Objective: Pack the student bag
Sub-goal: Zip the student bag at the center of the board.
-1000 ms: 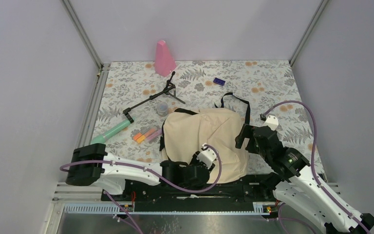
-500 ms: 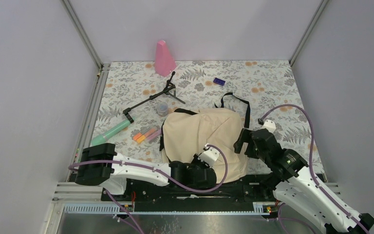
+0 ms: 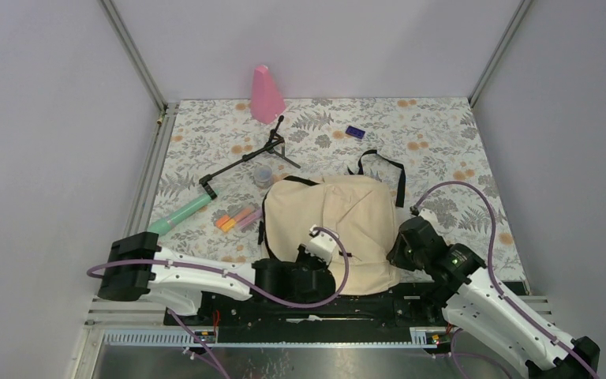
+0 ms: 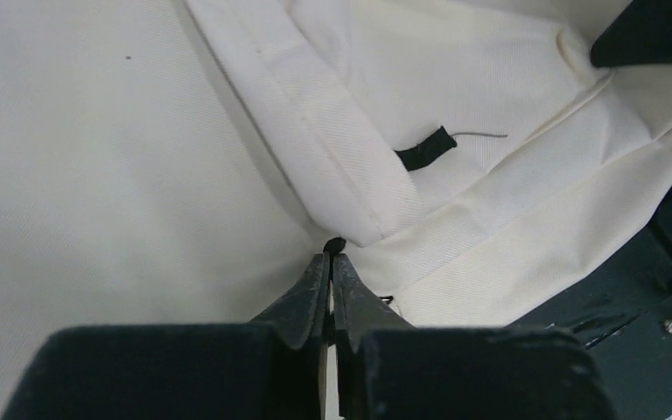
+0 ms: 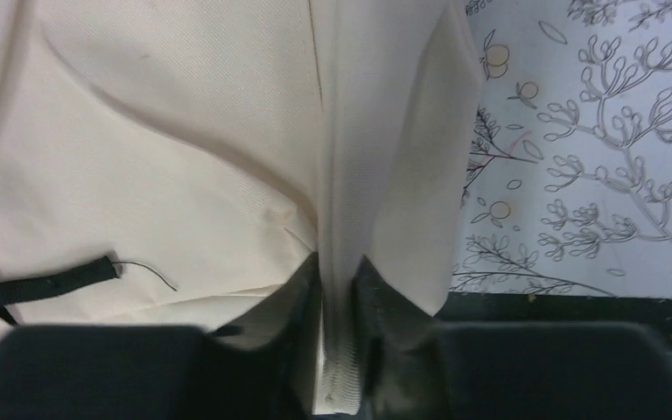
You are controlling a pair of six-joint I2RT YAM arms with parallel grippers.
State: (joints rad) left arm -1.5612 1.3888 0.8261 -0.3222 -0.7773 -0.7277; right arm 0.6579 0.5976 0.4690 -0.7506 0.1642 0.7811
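The student bag, cream fabric with black straps, lies flat at the near middle of the table. My left gripper is over its near edge. In the left wrist view the jaws are pressed together, with a small black zipper pull pinched at their tips under a fabric flap. My right gripper is at the bag's near right corner. In the right wrist view it is shut on a raised fold of the cream fabric.
Left of the bag lie orange and pink markers, a green cylinder, a small grey jar and a black folding stand. A pink cone and a small purple block sit at the back. The black base rail runs under the bag's near edge.
The left gripper closed at the bag's near edge and shifted a little left. The right gripper came down and nearer, and closed on the fold at the bag's right corner.
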